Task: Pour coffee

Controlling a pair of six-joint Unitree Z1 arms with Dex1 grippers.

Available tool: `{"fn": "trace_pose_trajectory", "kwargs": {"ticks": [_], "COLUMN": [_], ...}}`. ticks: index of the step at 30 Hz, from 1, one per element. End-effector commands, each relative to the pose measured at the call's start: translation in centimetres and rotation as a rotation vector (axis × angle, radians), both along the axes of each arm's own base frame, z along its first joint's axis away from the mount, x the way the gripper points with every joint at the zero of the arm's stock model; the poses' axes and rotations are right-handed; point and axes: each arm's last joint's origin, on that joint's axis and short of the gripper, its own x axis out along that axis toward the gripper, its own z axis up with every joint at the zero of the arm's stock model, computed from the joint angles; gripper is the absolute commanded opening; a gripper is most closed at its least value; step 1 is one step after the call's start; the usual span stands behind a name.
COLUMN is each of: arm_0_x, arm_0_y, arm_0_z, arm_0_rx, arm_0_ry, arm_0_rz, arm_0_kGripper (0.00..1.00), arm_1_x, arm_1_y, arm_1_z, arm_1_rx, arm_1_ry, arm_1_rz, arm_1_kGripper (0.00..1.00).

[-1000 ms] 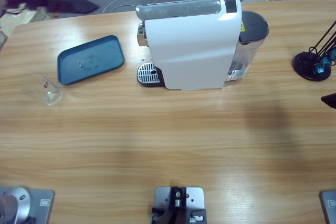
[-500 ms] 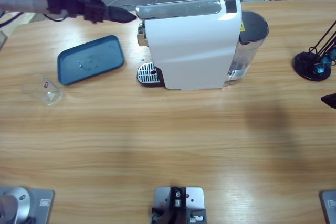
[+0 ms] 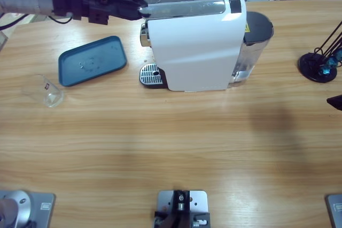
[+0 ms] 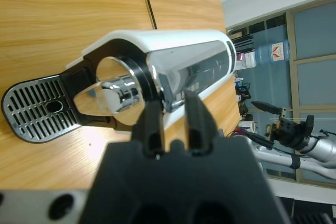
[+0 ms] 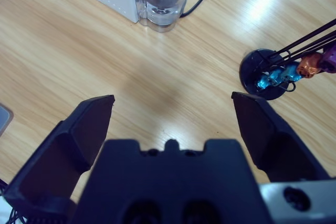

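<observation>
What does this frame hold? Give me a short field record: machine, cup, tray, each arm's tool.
machine: white coffee machine upright on the wooden table, drip grate bare
cup: clear glass left of the machine, beside the tray; no coffee visible in it
tray: blue tray, nothing on it
left tool: left tool at the machine's silver top lever, jaws nearly closed
right tool: right tool open above bare table, holding nothing

White coffee machine (image 3: pixel 195 52), dark blue tray (image 3: pixel 92 60), slotted grey drip grille (image 4: pixel 37 107).
</observation>
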Motion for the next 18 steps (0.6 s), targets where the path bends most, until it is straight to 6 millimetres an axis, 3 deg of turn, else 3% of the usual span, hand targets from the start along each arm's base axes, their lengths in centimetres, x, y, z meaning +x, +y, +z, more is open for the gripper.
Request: {"fn": "trace_pose_trajectory", "kwargs": {"ticks": [1, 7, 11, 12, 15, 16, 18], "arm_0_x": [-0.1, -1.4, -4.1, -4.8, -6.9, -7.5, -8.8], "arm_0_y": [-0.8, -1.1, -0.7, -0.5, -0.2, -0.2, 0.1], "arm_0_z": [1.0, 7.8, 12.9, 13.4, 13.0, 12.2, 10.0], "arm_0_rx": [-0.023, -0.103, -0.112, -0.081, 0.136, 0.216, 0.354], "arm_0_ry": [-0.047, -0.22, -0.358, -0.406, -0.633, -0.689, -0.789], "arm_0_rz": [-0.019, 0.034, 0.047, 0.049, -0.027, -0.072, -0.171], "arm_0_kGripper": [0.0, 0.0, 0.0, 0.079, 0.786, 0.925, 0.991], "arm_1_x": [0.0, 0.0, -0.2, -0.3, -0.1, 0.2, 0.7], "arm_1_y": [-0.2, -0.3, -0.6, -0.7, -1.1, -1.0, -0.7], "arm_1_z": [-0.7, -0.7, -0.6, -0.5, -0.8, -0.9, -0.9], "arm_1_rx": [-0.024, -0.027, -0.003, 0.01, -0.009, -0.025, -0.026], "arm_1_ry": [0.018, 0.015, 0.004, -0.002, -0.039, -0.041, -0.031], "arm_1_rz": [-0.02, -0.025, -0.074, -0.09, -0.167, -0.185, -0.216], "arm_1_kGripper": [1.0, 1.0, 1.0, 0.998, 0.942, 0.924, 0.922]}}
